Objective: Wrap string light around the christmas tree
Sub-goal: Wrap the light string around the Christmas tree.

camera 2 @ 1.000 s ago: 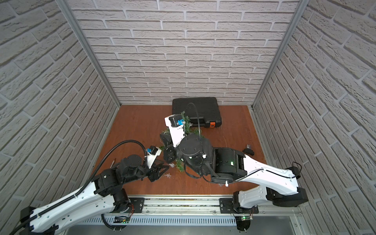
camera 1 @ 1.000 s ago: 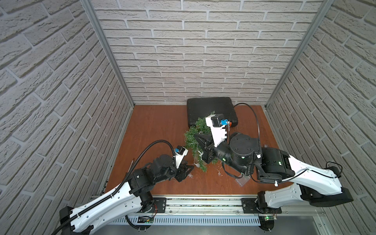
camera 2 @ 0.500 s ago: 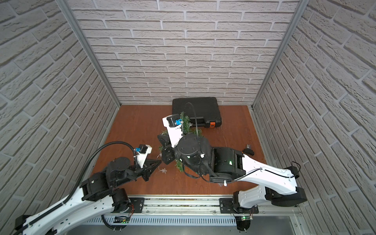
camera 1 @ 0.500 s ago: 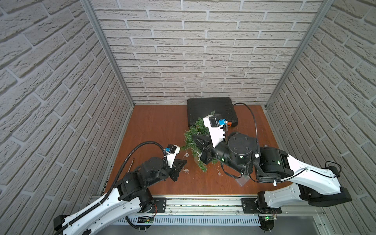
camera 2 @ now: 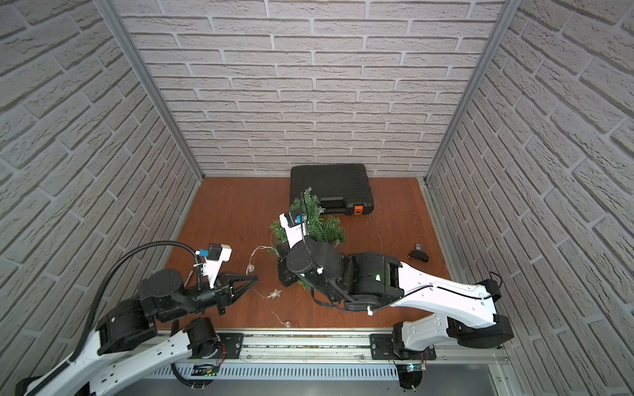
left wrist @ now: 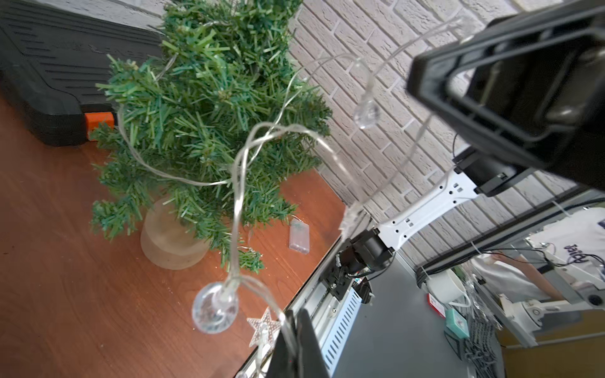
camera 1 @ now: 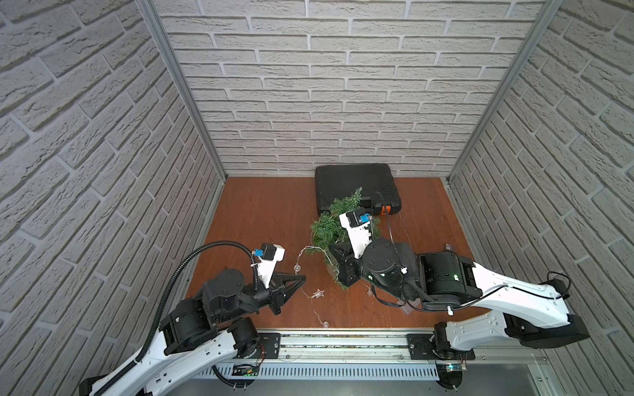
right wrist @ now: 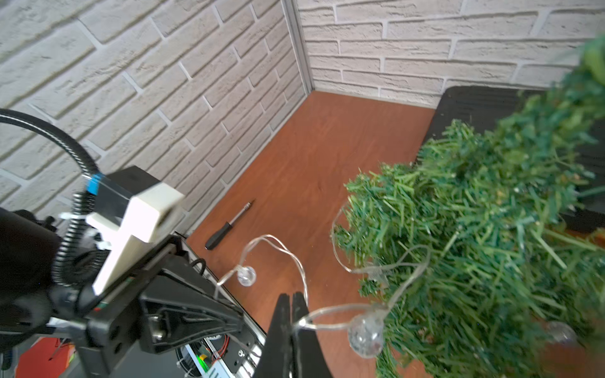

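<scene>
In both top views the christmas tree (camera 1: 327, 226) stands on the brown counter (camera 1: 267, 212), just in front of a black case (camera 1: 353, 181) at the back wall. My right hand (camera 1: 333, 248) is pressed in at the tree's near side, partly hidden by my own arm. My left hand (camera 1: 303, 278) hovers apart from the tree, to its left, clenched to a point. The string light (camera 1: 319, 294) leaves the lower branches and dips through a round bulb to my left fingertips. From there it trails on over a clear star and another bulb toward the counter's front edge.

From my left wrist, my left hand (left wrist: 296, 327) is closed on the pale wire, with a round bulb hanging just beside the fingertips and the star just past it. The wire loops up into the tree, whose beige pot sits on the counter. The clear box (left wrist: 299, 235) lies near the pot.

From my right wrist, my right hand (right wrist: 291, 307) is clenched on the wire too, with a bulb hanging right next to the tips against the green needles. A loop runs from there across to my left hand. A screwdriver (right wrist: 229, 225) lies on the counter near the side wall.
</scene>
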Available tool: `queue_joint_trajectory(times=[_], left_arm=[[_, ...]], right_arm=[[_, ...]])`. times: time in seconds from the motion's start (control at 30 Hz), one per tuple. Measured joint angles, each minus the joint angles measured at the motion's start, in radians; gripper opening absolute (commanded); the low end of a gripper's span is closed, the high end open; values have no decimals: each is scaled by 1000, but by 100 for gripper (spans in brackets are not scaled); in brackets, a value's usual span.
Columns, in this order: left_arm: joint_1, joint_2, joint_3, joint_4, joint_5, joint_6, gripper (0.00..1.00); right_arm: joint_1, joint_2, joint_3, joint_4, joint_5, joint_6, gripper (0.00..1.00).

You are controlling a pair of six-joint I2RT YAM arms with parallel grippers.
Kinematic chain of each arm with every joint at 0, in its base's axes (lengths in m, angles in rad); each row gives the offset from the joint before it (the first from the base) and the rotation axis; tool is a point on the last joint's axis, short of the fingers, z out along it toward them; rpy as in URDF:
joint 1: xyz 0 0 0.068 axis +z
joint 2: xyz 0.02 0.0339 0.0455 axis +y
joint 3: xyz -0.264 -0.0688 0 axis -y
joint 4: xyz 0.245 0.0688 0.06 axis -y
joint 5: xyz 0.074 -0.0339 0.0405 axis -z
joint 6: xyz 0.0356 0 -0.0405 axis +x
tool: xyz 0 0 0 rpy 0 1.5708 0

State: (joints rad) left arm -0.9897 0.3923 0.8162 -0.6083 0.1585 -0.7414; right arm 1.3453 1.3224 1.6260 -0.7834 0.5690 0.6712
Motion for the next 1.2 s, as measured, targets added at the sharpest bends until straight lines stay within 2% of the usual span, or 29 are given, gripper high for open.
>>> queue_joint_trajectory(times=[0.17, 0.33, 0.43, 0.6, 0.7, 0.93, 1.0, 1.07, 1.2], left_arm=[[-2, 31, 13, 10, 47, -53, 0], [-29, 149, 86, 86, 74, -95, 0], [-101, 227, 135, 157, 62, -99, 0], [-307, 393, 230, 262, -6, -43, 0], [-376, 482, 259, 315, -39, -15, 0], [-419, 610, 274, 389, -97, -10, 0], [-426, 642, 301, 404, -110, -5, 0], [-432, 680, 340, 426, -114, 3, 0], [-436, 748, 393, 491, -116, 8, 0]], right_arm=[[-3, -11, -28, -38, 29, 18, 3], [-33, -18, -35, -95, 32, 27, 3], [-58, -30, -40, -115, 35, 18, 5], [-98, -67, -66, -134, 33, -19, 10], [-123, -104, -97, -140, 16, -32, 12], [-191, -214, -169, -159, -28, -52, 26], [-215, -243, -178, -170, -42, -60, 28], [-234, -267, -179, -184, -51, -69, 36], [-258, -310, -180, -213, -50, -90, 44]])
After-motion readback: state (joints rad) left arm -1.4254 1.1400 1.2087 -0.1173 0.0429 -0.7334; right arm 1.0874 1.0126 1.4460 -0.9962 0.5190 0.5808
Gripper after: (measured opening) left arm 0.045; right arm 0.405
